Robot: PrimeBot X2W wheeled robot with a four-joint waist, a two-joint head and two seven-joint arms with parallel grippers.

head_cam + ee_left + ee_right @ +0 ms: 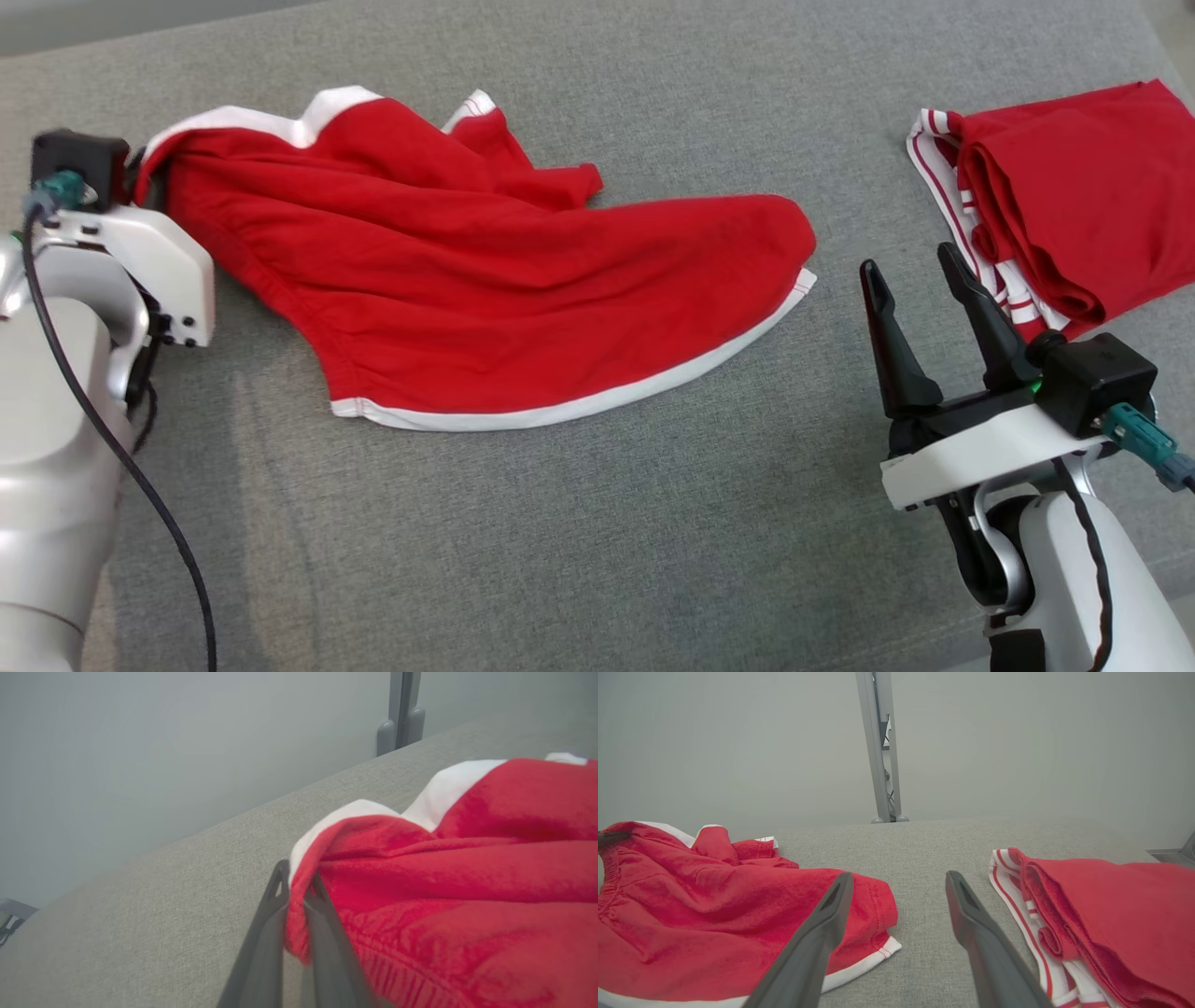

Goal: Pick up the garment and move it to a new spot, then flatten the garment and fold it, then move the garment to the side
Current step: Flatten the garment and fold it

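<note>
The garment (485, 280), soft red knit with smooth white binding along its curved hem, lies rumpled in loose ridges from the left edge of the grey woven surface (597, 523) towards its middle. The left gripper (297, 882) is clenched on the garment's bunched corner by that left edge, the cloth pinched between its slim dark fingers. The right gripper (913, 280) stands released, its tapered fingers spread, just beside a folded red garment (1074, 196) with white striped trim at the right edge.
</note>
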